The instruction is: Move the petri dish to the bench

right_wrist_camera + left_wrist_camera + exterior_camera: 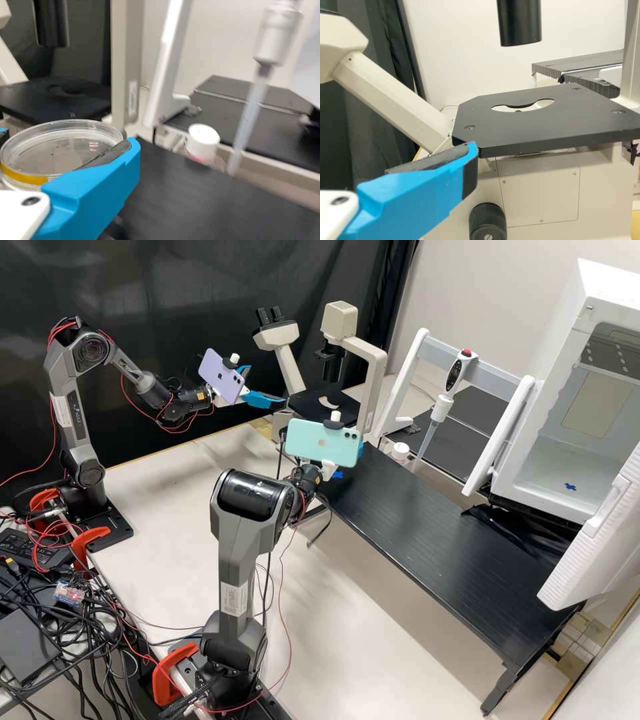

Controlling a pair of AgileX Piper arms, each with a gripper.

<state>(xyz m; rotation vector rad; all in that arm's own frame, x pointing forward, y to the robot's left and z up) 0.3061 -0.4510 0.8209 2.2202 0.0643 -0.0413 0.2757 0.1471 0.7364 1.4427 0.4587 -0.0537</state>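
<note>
In the high view my left gripper [267,385] stands open beside the microscope stage [323,405], with nothing between its blue fingers. The left wrist view shows my left gripper [397,157] by a corner of the bare black stage [530,122]. My right gripper [361,449] is over the far left end of the black bench [427,533], largely behind the green phone. A clear round petri dish [55,150] with a yellow band round its side is held in my right gripper [67,142], near the black bench surface [200,200] in the right wrist view.
A pipette [435,417] hangs from a white rack behind the bench, with a white-capped bottle [400,452] near its tip. At the right is a white chamber [547,460] with its door open. A blue mark [338,475] lies on the bench's left end.
</note>
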